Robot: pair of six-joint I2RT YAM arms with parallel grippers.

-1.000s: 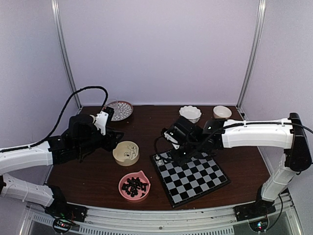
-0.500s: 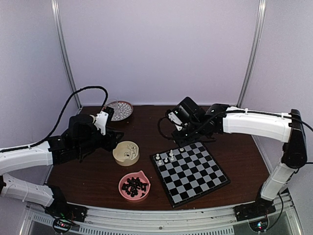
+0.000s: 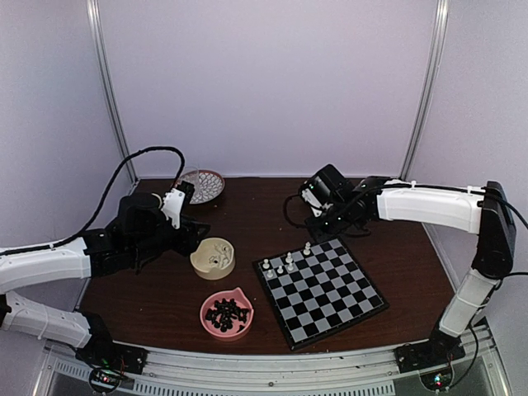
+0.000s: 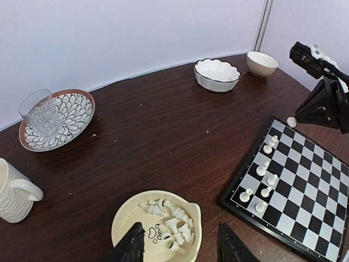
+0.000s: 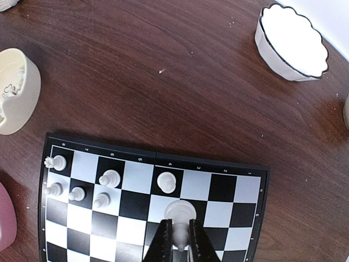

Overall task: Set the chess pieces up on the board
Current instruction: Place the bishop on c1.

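Six or so white chess pieces (image 5: 109, 177) were counted standing on the board (image 5: 234, 188), bunched in the two rows nearest one corner, with one set a little apart along the edge row; the exact count could not be fixed between views. One more white piece (image 5: 180, 210) was seen pinched between the closed fingers of the right gripper (image 5: 179, 229). In the left wrist view it was placed at or just past the board's far edge, not yet set down. Most of the white set was seen heaped in the cream bowl (image 4: 128, 218), near the corner where the placed pieces stood. The black pieces (image 3: 227, 314) were all piled in the pink bowl (image 3: 204, 312) just beside the board, with none on a square. The task was judged to be at an early stage: most of the white side and the whole black side were left to be placed. The right arm (image 3: 429, 206) was stretched in from the right along the board's far side, with the gripper angled down toward it. The left arm (image 3: 41, 266) was folded in from the left, and the left gripper (image 4: 181, 229) was held over the cream bowl's near rim, fingers spread and nothing between them.
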